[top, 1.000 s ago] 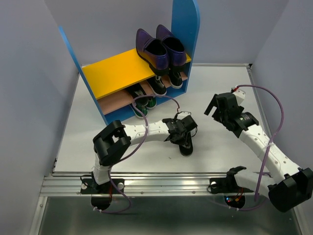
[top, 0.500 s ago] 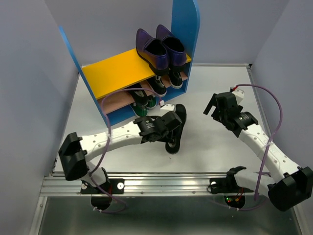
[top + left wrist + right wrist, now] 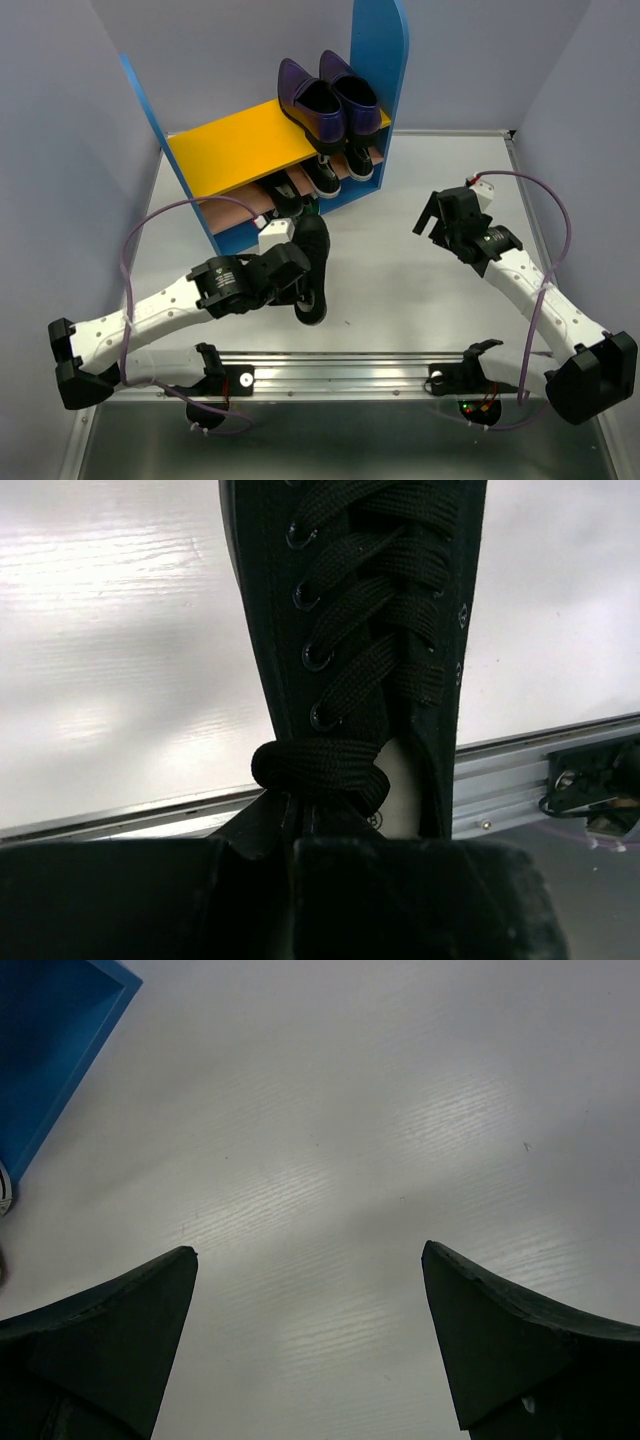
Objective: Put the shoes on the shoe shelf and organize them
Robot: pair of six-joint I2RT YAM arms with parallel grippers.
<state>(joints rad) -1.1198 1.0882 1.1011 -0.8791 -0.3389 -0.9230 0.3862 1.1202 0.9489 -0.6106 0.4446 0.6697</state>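
My left gripper [image 3: 292, 268] is shut on a black lace-up sneaker [image 3: 311, 268] and holds it just in front of the shoe shelf [image 3: 240, 150]; in the left wrist view the sneaker [image 3: 365, 630] points away from the jaws, which clamp it at the tongue. Two glossy purple loafers [image 3: 328, 100] stand on the yellow top board at its right end. On the tan lower board [image 3: 235, 212] I see dark shoes [image 3: 320, 175], partly hidden. My right gripper [image 3: 437, 222] is open and empty over bare table [image 3: 310, 1250] at the right.
The shelf's tall blue side panel [image 3: 378, 70] stands between the shelf and the right arm; its corner shows in the right wrist view [image 3: 50, 1050]. A metal rail [image 3: 340, 375] runs along the near table edge. Grey walls close in on both sides.
My left arm has swung left and toward the shelf with the black sneaker in its grip. The right arm has barely moved.
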